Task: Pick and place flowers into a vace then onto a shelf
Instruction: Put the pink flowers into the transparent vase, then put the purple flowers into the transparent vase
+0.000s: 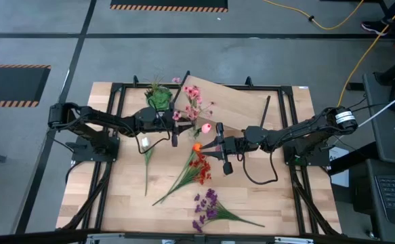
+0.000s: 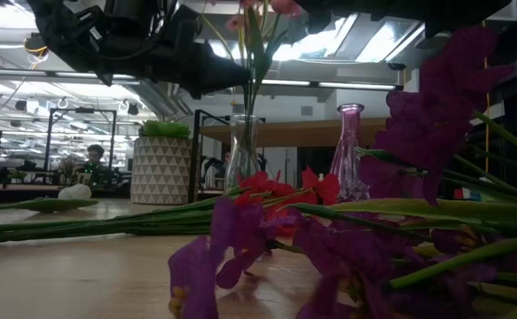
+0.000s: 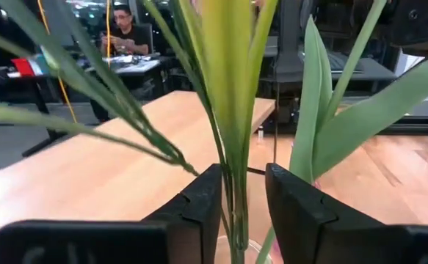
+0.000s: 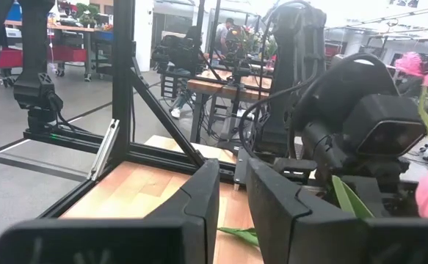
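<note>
Wooden bench [image 1: 265, 196] carries loose flowers [image 1: 198, 169] toward its front edge; left end effector [image 3: 236, 209] fingers spread beside stems.

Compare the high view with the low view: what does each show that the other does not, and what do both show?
Only the high view shows both arms whole, the left pincer, the right pincer and the tilted shelf. Only the low view shows the clear vase holding stems and the pink vase upright. Both show the purple flowers, the red-orange flowers and the potted plant.
</note>
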`<state>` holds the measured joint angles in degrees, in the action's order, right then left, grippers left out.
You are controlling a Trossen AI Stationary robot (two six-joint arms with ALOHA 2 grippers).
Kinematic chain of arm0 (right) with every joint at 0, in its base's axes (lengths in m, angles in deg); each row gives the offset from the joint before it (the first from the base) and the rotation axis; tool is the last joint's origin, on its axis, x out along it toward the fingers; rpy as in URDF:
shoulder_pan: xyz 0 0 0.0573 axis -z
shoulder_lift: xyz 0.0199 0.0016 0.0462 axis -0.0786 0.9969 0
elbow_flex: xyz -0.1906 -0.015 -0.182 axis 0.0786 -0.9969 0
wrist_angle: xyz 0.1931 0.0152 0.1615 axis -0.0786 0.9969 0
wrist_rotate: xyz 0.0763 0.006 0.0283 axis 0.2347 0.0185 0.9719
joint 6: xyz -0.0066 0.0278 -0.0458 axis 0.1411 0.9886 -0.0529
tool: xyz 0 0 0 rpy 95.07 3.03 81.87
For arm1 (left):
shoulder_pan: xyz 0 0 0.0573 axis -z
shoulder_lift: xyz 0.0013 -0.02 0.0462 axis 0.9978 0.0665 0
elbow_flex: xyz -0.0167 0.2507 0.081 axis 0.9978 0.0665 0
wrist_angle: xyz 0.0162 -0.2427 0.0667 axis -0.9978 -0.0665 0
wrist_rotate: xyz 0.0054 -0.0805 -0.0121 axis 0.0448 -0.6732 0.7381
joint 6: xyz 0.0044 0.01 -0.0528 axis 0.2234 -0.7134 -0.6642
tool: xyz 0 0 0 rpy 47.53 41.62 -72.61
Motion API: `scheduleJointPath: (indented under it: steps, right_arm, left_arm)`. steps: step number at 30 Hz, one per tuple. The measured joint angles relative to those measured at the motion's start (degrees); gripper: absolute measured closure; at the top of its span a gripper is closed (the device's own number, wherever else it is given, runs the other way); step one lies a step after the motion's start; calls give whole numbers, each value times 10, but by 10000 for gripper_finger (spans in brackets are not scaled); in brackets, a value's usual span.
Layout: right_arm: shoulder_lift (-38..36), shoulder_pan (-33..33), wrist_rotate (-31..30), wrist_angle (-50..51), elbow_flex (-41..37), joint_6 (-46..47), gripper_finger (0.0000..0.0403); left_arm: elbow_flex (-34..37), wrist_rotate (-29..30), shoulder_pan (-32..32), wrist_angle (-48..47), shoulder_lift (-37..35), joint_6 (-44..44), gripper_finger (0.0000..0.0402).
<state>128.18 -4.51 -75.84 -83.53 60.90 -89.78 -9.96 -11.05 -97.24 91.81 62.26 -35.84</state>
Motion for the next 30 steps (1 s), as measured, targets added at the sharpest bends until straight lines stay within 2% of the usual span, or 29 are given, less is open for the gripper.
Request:
scheduleJointPath:
  steps: [3,8,14,20,30]
  right_arm:
    - [0,0,0,0,0,0,329]
    - [0,0,0,0,0,0,329]
    - [0,0,0,0,0,0,329]
    - [0,0,0,0,0,0,329]
    - [0,0,0,0,0,0,329]
  left_arm:
    - [0,12,0,-12,-19,6,287]
    - [0,32,0,-102,-72,19,277]
    - [0,61,1,-196,-153,50,276]
    - [0,65,1,-271,-253,85,276]
    - [0,66,24,-520,-439,71,286]
